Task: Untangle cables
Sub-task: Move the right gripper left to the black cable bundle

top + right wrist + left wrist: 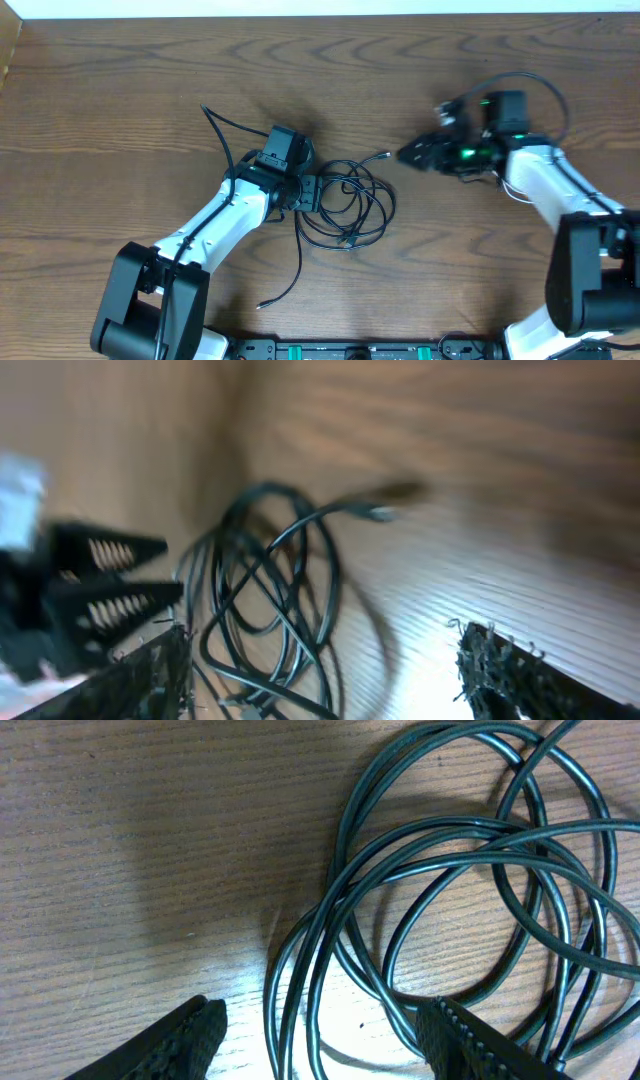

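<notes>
A tangle of thin black cables (350, 205) lies looped at the table's middle, with one plug end (384, 155) pointing right and a loose tail toward the front (268, 302). My left gripper (312, 193) is open at the tangle's left edge; in the left wrist view its fingers (320, 1038) straddle several strands of the loops (450, 870). My right gripper (412, 153) is open and empty, just right of the plug end; its view, blurred, shows the loops (270, 590) ahead of its fingers (320, 675). A white cable is partly in view by my right gripper.
The wooden table (120, 120) runs to a pale back edge (300, 8). The thicker black wires of the right arm (530, 80) arc above its wrist. A black rail with green lights (350, 350) sits at the front edge.
</notes>
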`<action>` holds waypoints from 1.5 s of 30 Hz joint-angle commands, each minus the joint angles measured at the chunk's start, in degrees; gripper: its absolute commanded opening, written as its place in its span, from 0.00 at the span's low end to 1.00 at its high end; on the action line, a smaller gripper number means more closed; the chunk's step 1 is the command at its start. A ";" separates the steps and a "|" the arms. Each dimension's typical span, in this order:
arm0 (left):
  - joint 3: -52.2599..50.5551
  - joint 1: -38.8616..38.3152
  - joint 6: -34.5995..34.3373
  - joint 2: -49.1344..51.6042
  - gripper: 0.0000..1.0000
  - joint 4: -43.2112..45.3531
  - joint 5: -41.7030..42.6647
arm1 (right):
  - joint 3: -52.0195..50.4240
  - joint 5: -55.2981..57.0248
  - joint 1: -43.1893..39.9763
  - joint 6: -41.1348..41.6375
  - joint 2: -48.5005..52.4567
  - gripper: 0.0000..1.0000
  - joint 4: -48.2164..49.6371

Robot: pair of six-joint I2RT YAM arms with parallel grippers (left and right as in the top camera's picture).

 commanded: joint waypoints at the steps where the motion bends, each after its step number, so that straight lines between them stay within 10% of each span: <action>1: -0.74 -0.02 0.52 0.31 0.67 -0.11 -0.79 | -0.04 8.00 6.47 -7.74 -0.50 0.83 -0.04; 11: -0.74 -0.02 0.52 0.31 0.67 -0.11 -0.79 | -0.04 27.15 23.21 -14.93 -0.50 0.73 1.73; 17: -0.74 -0.02 0.52 0.31 0.67 -0.11 -0.79 | -0.04 28.28 27.23 -15.30 -0.50 0.01 2.73; 33: -0.74 -0.02 0.55 0.33 0.67 -0.09 -0.79 | -0.02 16.24 23.28 -10.23 -12.70 0.02 3.69; 37: -0.74 -0.02 0.55 0.33 0.67 -0.11 -0.79 | -0.04 16.28 23.63 -13.20 -13.03 0.78 2.21; 45: -0.74 -0.02 0.55 0.33 0.67 -0.13 -0.79 | -0.04 22.88 23.82 -22.67 -10.49 0.81 -3.48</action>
